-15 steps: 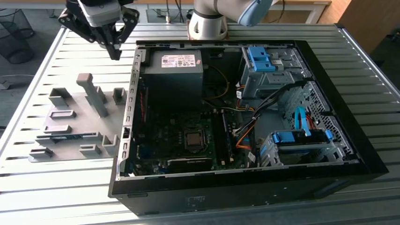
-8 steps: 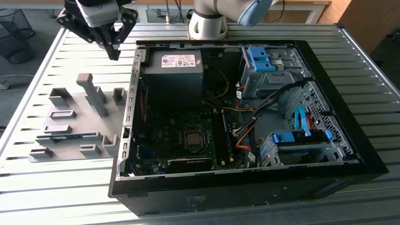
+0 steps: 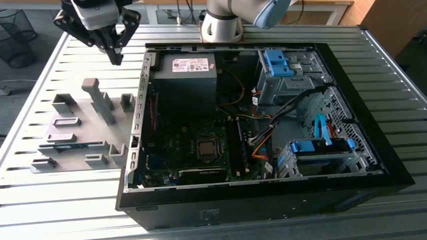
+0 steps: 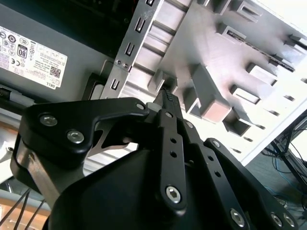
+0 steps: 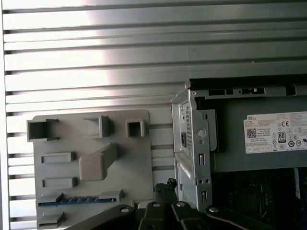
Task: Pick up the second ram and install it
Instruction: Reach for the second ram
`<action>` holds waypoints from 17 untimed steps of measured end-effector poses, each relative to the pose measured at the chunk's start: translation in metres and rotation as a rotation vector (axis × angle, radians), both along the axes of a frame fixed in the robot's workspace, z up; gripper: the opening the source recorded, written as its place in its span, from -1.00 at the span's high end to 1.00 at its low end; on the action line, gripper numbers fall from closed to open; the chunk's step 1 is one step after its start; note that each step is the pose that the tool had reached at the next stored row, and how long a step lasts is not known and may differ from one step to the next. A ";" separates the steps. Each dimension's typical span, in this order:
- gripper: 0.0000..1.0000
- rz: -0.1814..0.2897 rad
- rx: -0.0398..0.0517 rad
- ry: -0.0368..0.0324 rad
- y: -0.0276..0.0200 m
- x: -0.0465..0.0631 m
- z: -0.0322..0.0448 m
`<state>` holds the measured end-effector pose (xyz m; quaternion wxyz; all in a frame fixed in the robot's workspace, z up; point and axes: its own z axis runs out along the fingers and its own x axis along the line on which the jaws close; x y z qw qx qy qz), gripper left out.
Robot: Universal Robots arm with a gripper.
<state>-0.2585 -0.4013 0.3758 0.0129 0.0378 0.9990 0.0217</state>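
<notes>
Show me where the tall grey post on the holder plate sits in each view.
Exterior view: the tall grey post stands on the holder plate, on the exterior view's left of the case.
Second wrist view: the post lies just past the pincer's tip.
First wrist view: the post is mid-plate, between the square sockets and the second ram.
Shared landmark: the power supply's white label.

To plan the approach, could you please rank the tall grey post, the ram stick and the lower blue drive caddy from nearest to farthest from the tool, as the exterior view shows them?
1. Nearest: tall grey post, standing on the holder plate beside the tool.
2. Next: ram stick, lying in the plate's near slot.
3. Farthest: blue drive caddy, inside the computer case, at the exterior view's right.
</notes>
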 end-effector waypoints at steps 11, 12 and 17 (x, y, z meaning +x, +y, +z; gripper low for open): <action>0.80 0.000 0.0000 -0.0001 -0.0172 -0.016 -0.0010; 0.80 0.000 0.0001 -0.0002 -0.0178 -0.018 -0.0011; 0.80 0.000 -0.0001 0.0000 -0.0188 -0.028 -0.0012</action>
